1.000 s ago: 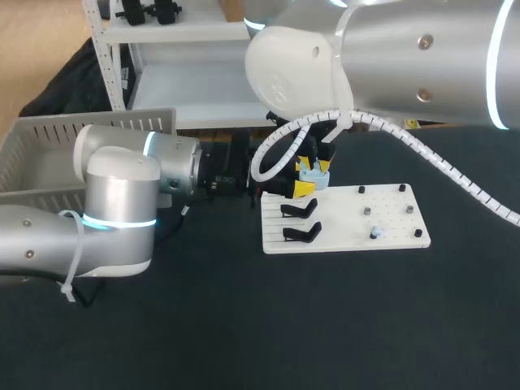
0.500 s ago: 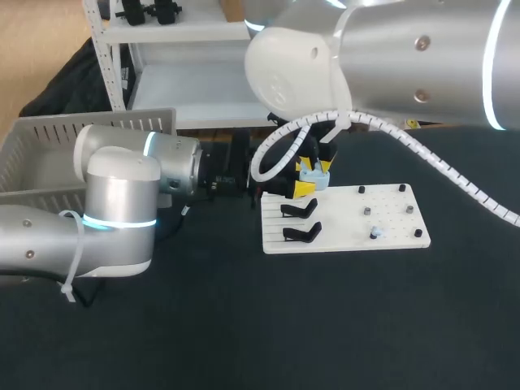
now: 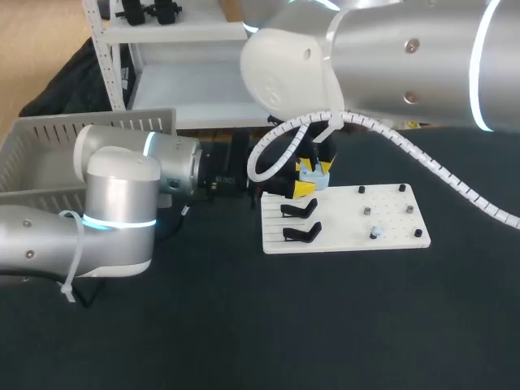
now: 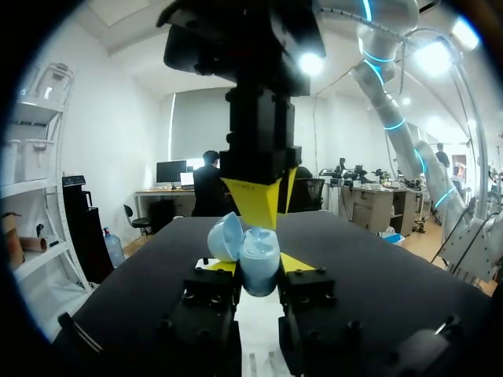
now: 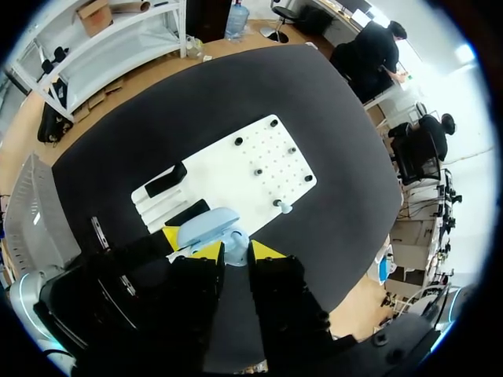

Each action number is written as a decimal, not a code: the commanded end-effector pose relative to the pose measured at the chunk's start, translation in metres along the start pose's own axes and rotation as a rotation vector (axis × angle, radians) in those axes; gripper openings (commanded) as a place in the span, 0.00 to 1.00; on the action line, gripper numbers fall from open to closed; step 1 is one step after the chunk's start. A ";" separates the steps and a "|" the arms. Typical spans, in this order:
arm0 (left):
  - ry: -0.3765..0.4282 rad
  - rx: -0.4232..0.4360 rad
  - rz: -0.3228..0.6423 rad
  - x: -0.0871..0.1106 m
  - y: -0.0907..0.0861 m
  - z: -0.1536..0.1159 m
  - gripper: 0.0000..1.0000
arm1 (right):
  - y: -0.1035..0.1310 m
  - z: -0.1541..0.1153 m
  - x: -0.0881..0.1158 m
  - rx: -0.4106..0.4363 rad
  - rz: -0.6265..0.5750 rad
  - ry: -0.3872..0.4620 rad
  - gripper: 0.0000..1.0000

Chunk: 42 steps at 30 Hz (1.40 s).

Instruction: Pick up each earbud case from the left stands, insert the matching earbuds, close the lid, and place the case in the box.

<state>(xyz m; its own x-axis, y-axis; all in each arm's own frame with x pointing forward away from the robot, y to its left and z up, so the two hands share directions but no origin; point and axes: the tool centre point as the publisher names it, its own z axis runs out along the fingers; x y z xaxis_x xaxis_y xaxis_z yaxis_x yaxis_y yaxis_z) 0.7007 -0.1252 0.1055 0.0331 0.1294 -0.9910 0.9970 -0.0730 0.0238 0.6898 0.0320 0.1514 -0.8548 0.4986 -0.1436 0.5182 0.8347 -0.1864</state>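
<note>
Left gripper (image 4: 258,265): pinching the pale-blue earbud case (image 3: 311,172) from both sides, lid hinged open | Case: held above the rear edge of the white board (image 3: 390,221), over the black stands (image 3: 299,210) | Right gripper (image 5: 236,251): directly above the case's open mouth, grip cannot be determined.

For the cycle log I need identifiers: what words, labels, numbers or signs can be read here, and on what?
No text can be read in any view.
On the earbud case in the left gripper: plain light-blue shell, no marking visible.
On the white stand board: only pegs and holes.
On the grey box: only slots.
</note>
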 end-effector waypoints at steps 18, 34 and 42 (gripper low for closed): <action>0.001 -0.001 0.000 0.000 0.000 0.001 0.00 | -0.026 -0.021 0.005 -0.060 0.043 -0.036 0.38; 0.001 -0.001 0.000 0.000 0.000 0.001 0.00 | -0.092 -0.015 -0.015 -0.430 -0.089 -0.196 0.47; 0.001 -0.001 0.000 0.000 0.000 0.001 0.00 | -0.124 0.008 -0.025 -0.480 -0.093 -0.133 0.47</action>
<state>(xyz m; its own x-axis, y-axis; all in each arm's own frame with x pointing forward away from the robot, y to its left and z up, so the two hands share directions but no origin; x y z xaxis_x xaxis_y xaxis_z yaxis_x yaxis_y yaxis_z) 0.7008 -0.1253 0.1058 0.0332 0.1293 -0.9910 0.9971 -0.0729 0.0239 0.6614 -0.0573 0.1737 -0.8693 0.4087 -0.2780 0.4376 0.8979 -0.0481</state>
